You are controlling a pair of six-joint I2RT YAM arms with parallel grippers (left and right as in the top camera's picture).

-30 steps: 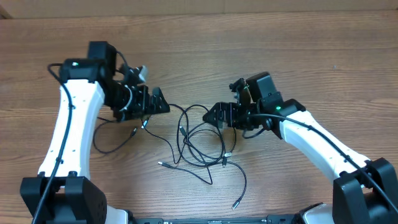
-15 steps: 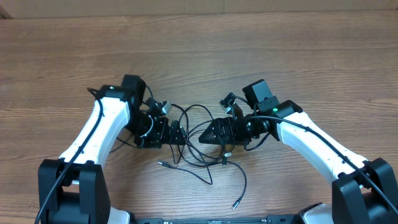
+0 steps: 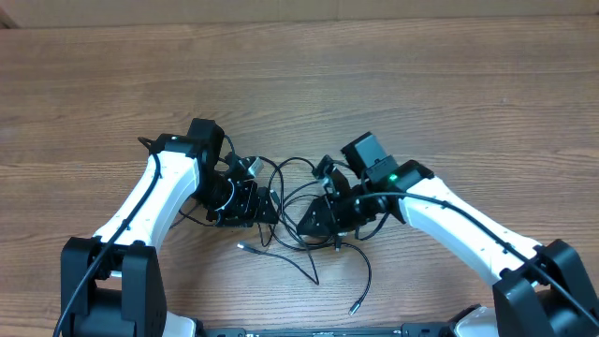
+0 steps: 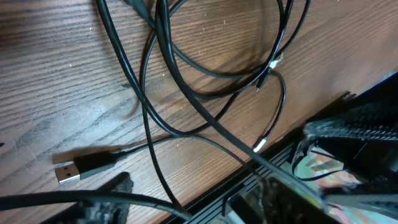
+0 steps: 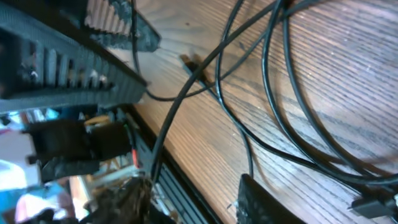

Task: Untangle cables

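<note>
The cables [image 3: 292, 213] are thin black cords lying in a tangle of overlapping loops on the wooden table [image 3: 421, 84], between my two arms. My left gripper [image 3: 268, 207] points right into the tangle's left side. In the left wrist view its fingers [image 4: 106, 194] stand apart, and one strand [image 4: 134, 200] runs across the gap of this gripper [image 4: 193, 208]. My right gripper [image 3: 306, 224] points down-left into the tangle's right side. This gripper [image 5: 196, 208] is parted too, with a strand [image 5: 163, 146] running down between the fingers.
A USB plug [image 4: 69, 172] lies on the wood beside the left fingers. One loose cable end trails towards the front edge and finishes in a small plug [image 3: 355, 308]. Another plug [image 3: 241, 247] lies front left of the tangle. The grippers' tips are close together.
Both arms have swung inward and towards the front, into the tangle. The left gripper came from the upper left, the right one moved down-left. Both pairs of jaws have narrowed.
</note>
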